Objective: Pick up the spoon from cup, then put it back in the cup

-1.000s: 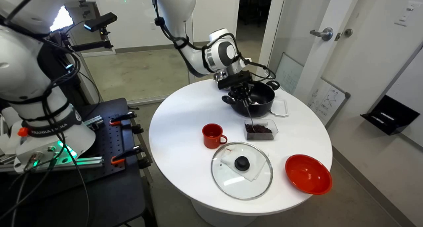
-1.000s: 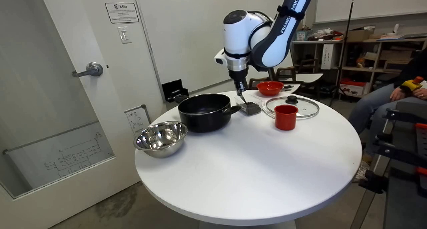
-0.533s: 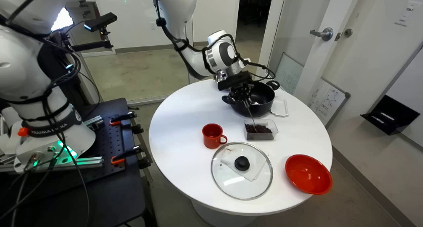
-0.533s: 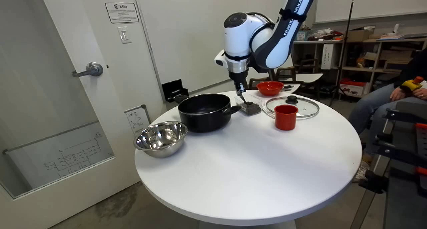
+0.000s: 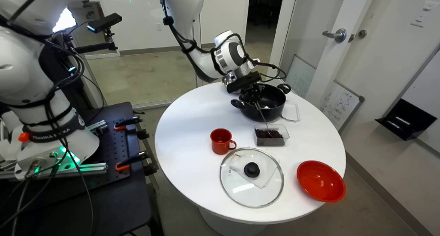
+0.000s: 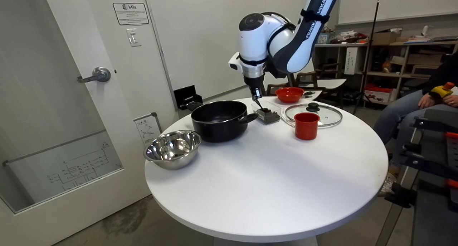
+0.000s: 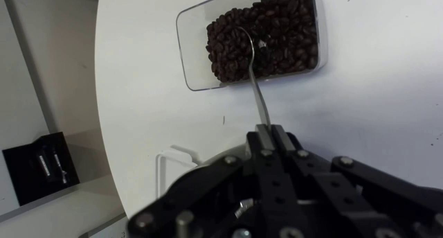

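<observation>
The small red cup (image 5: 220, 143) stands upright on the table, and it also shows in an exterior view (image 6: 306, 127). No spoon shows above its rim. My gripper (image 7: 270, 127) is shut on the handle of the metal spoon (image 7: 260, 101). The spoon slants down from the fingertips into a clear plastic box (image 7: 182, 58) of dark coffee beans (image 7: 287, 33). The spoon's head lies among the beans and is partly covered by them. In an exterior view the gripper (image 5: 256, 103) is over the near side of the black pot, with the spoon (image 5: 262, 115) reaching down to the box.
The black pot (image 5: 249, 115) stands close beside the gripper, its handle near the box. A steel bowl (image 6: 175, 160) is beside the pot. A glass lid (image 5: 237, 191) lies near the cup and box. A wide red bowl (image 5: 319, 181) and a white lid (image 5: 291, 112) are near the table edge.
In an exterior view the spoon's lower end has shifted right inside the box, while my gripper has moved slightly up and back. The spoon stays held. The cup has not moved.
</observation>
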Robot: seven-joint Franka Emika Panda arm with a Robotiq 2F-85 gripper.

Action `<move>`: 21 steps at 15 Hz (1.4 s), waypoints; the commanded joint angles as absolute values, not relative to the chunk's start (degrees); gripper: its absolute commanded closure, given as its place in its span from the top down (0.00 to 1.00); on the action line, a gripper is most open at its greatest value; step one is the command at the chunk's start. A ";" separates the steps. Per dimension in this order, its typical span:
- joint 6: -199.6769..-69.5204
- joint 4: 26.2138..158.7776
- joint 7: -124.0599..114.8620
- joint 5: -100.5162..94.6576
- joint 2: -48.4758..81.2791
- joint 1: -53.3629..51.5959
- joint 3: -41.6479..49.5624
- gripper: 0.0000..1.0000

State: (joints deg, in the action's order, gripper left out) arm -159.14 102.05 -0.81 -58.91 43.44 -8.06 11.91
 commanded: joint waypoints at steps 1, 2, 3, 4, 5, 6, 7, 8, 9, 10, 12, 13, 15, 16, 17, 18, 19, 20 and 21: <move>-160.37 101.09 -4.61 -61.76 44.18 -9.93 14.07 0.01; -160.53 101.29 -5.38 -62.32 44.15 -10.20 14.42 0.01; -160.66 101.43 -6.05 -62.87 44.16 -10.39 14.68 0.01; -160.78 101.57 -6.91 -63.41 44.24 -10.63 15.05 0.01; -160.99 101.67 -7.70 -63.91 44.28 -10.78 15.34 0.01; -161.18 101.73 -8.83 -64.54 44.35 -11.01 15.74 0.01; -161.40 101.76 -9.84 -65.20 44.45 -11.17 16.04 0.01; -161.54 101.84 -10.62 -65.71 44.59 -11.27 16.26 0.01; -161.62 101.93 -11.10 -66.21 44.78 -11.32 16.39 0.01; -161.83 102.03 -11.41 -66.58 44.98 -11.21 16.34 0.01; -162.49 102.16 -12.36 -67.53 45.34 -11.22 16.45 0.01; -162.95 102.30 -12.77 -67.91 45.55 -11.21 16.39 0.01; -163.70 102.28 -14.17 -69.40 46.13 -11.79 16.73 0.01; -163.76 102.16 -15.60 -70.53 46.40 -12.41 17.11 0.01; -163.65 101.98 -17.26 -72.05 46.65 -13.27 17.71 0.01; -163.40 102.04 -18.51 -73.24 46.79 -13.89 17.90 0.01; -163.12 102.11 -19.75 -74.46 46.90 -14.55 18.16 0.01; -162.88 102.14 -21.05 -75.72 47.08 -15.31 18.46 0.01; -162.63 102.23 -22.48 -77.08 47.18 -16.15 18.81 0.01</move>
State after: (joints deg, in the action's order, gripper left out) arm -162.38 102.46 -17.50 -72.96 46.48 -13.17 16.70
